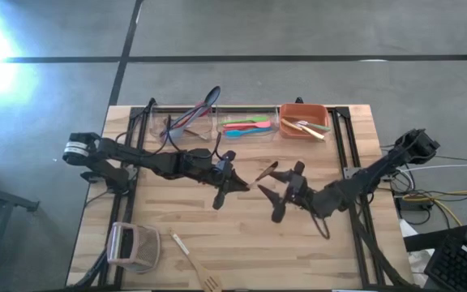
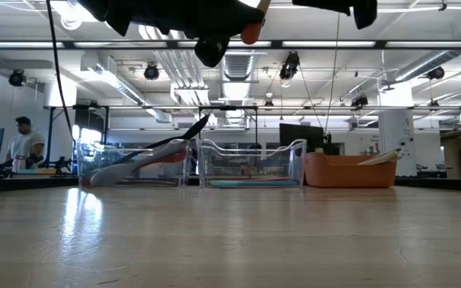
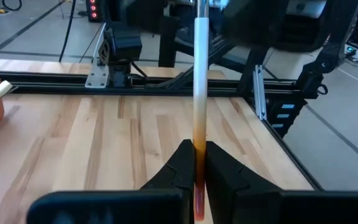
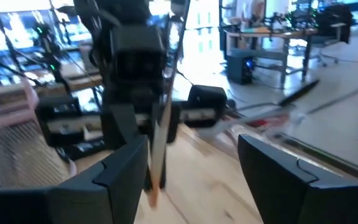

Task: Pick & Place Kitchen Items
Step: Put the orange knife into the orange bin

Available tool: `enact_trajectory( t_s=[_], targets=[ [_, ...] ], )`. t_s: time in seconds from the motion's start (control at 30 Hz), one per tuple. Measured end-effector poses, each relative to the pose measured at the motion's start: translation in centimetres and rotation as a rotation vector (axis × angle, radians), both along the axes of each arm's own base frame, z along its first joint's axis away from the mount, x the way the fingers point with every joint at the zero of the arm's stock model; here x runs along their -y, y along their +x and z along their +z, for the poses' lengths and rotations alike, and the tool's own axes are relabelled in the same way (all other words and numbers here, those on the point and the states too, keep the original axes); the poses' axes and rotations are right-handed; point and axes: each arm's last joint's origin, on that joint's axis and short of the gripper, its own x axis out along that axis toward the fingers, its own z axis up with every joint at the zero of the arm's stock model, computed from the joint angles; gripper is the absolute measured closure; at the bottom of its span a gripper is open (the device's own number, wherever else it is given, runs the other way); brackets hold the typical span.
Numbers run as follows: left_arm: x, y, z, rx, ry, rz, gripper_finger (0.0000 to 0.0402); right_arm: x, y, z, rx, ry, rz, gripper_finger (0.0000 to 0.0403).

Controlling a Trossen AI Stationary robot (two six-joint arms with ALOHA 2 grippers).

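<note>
My left gripper (image 1: 246,185) is over the table's middle, raised well above it, and shut on a slim utensil (image 1: 264,173) with a pale wooden handle (image 3: 201,74) and an orange-red end. My right gripper (image 1: 278,188) faces it from the right, open. In the right wrist view the utensil (image 4: 159,140) stands between my right gripper's (image 4: 191,146) spread fingers, close to one finger (image 4: 126,171). A wooden spatula (image 1: 193,264) lies flat near the table's near edge. Other utensils lie in the bins at the far edge. My left gripper (image 3: 199,152) pinches the utensil's orange-red end (image 3: 200,140) between its two fingers, which point across the utensil. The utensil is lifted clear of the table and its pale handle reaches up from the fingers. Whether my right gripper touches the utensil, I cannot tell.
Along the far edge stand a clear bin (image 1: 186,123) with dark and red utensils, a clear bin (image 1: 248,127) with coloured ones, and an orange bin (image 1: 302,122) with pale ones. A boxy pinkish-white handled object (image 1: 132,246) sits at the near left. A person (image 2: 24,144) stands in the room behind.
</note>
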Motion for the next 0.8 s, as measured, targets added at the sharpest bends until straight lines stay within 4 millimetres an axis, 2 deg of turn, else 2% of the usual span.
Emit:
enact_trajectory(
  t_s=[0.5,0.67,0.8],
  targets=[
    [0.1,0.1,0.7,0.077,0.008,-0.018,0.0382,2.2,1.3,1.8,0.15,0.011,0.117,0.0209],
    [0.0,0.1,0.9,0.101,0.008,-0.017,0.0382,2.8,1.6,1.8,0.158,0.014,0.152,0.0245],
    [0.0,0.1,0.9,0.101,0.008,-0.014,0.0382,2.8,1.7,1.8,0.157,0.008,0.161,0.0296]
  ],
)
